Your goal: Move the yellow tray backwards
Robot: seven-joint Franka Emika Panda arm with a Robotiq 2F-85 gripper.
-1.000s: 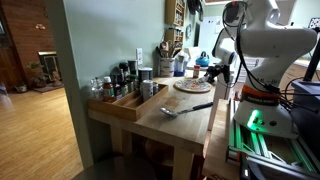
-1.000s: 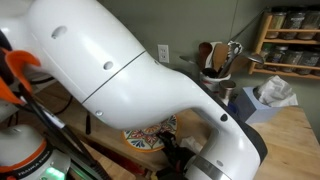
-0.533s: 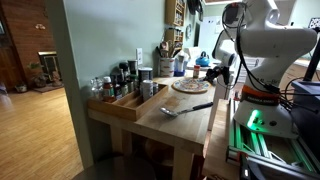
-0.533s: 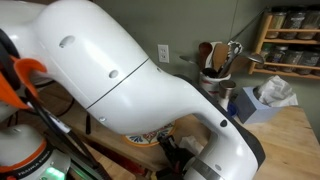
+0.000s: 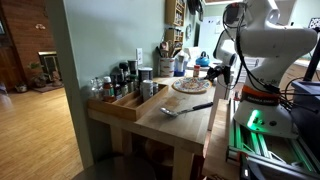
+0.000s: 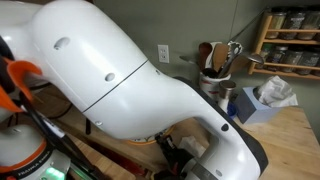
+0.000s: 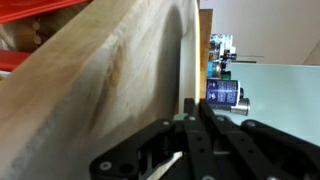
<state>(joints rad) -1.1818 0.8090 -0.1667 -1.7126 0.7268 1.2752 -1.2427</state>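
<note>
The yellow tray is a small round, shallow plate lying on the wooden table towards its far end. My gripper hangs at the tray's rim on the robot's side, close to the tabletop. In the wrist view the gripper has its jaws nearly closed over the wood, and the tray's thin rim is between them. My white arm fills an exterior view, leaving only a sliver of the tray visible beneath it.
A long wooden box with bottles runs along the table's wall side. A grey spoon lies in front of the tray. Utensil jars, a tissue box and a shelf stand behind. A can sits in the wooden box.
In the close exterior view the arm has shifted slightly over the tray, hiding most of it. The tray and spoon have not moved in the far view.
</note>
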